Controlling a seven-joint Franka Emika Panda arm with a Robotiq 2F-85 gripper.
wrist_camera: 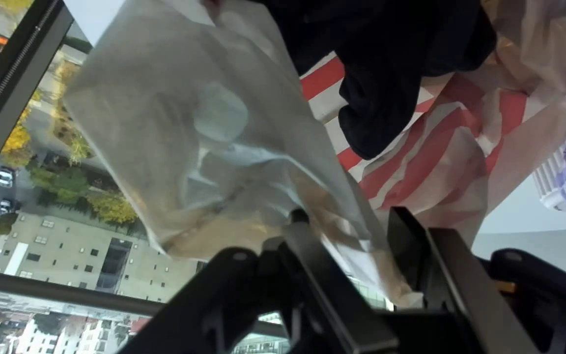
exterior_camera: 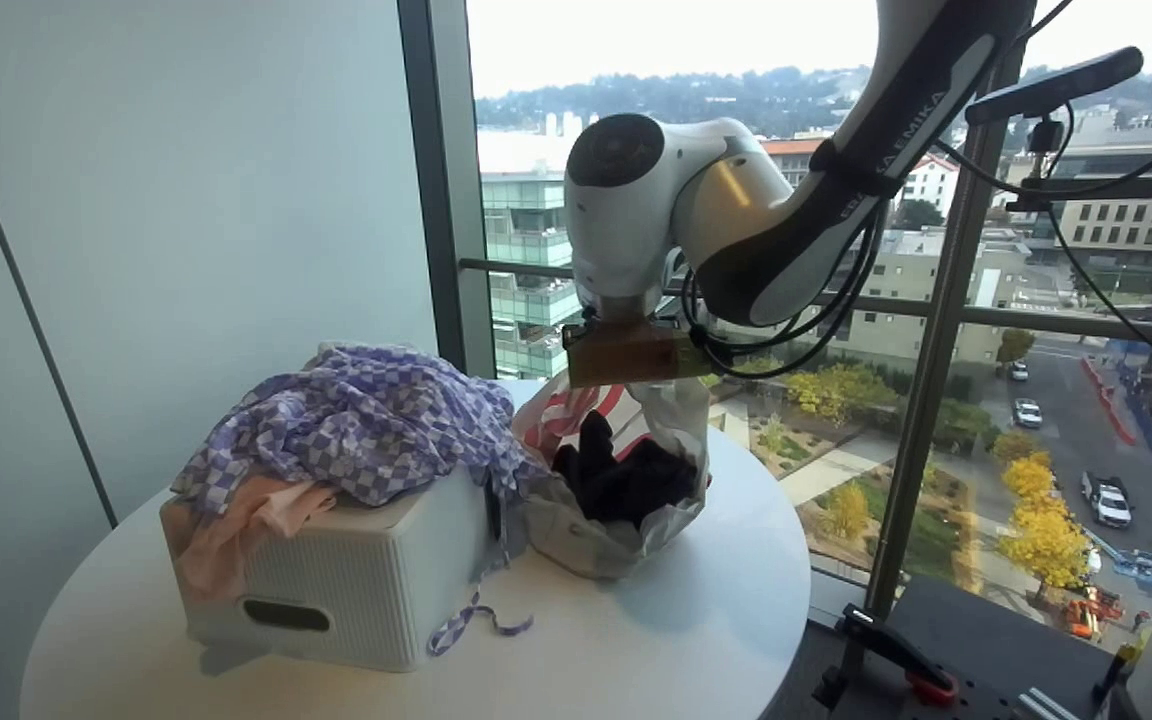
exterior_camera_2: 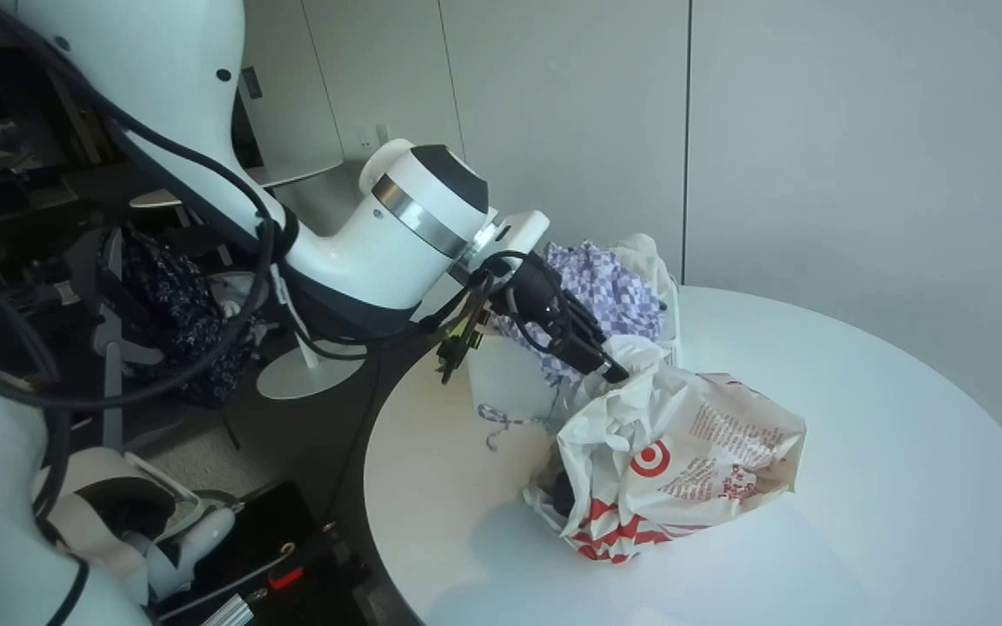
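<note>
A black 2-fingered robot hand [wrist_camera: 352, 219] is hanging, fingers angled downward, at the raised rim of a white plastic shopping bag [exterior_camera_2: 727, 435] with red stripes and a red bullseye print. In the wrist view the 2 fingers are standing apart, released, and the bag's pale edge is running into the gap between them; whether a finger is touching it is not showing clearly. The bag is sitting on a round white desk [exterior_camera: 656, 650], its mouth gaping, and a bundle of black cloth [exterior_camera: 636, 485] is lying inside. Just beside the bag, a white rectangular box [exterior_camera: 356, 570] with ribbed walls and an oblong slot is standing on the desk. A purple-and-white checked cloth [exterior_camera: 366, 420] is lying heaped over its top, and a peach-coloured cloth [exterior_camera: 251, 530] is draping over the box's edge. A white-and-black jointed robot arm [exterior_camera: 626, 200] is reaching over the desk, before a dark-framed window [exterior_camera: 924, 420].
</note>
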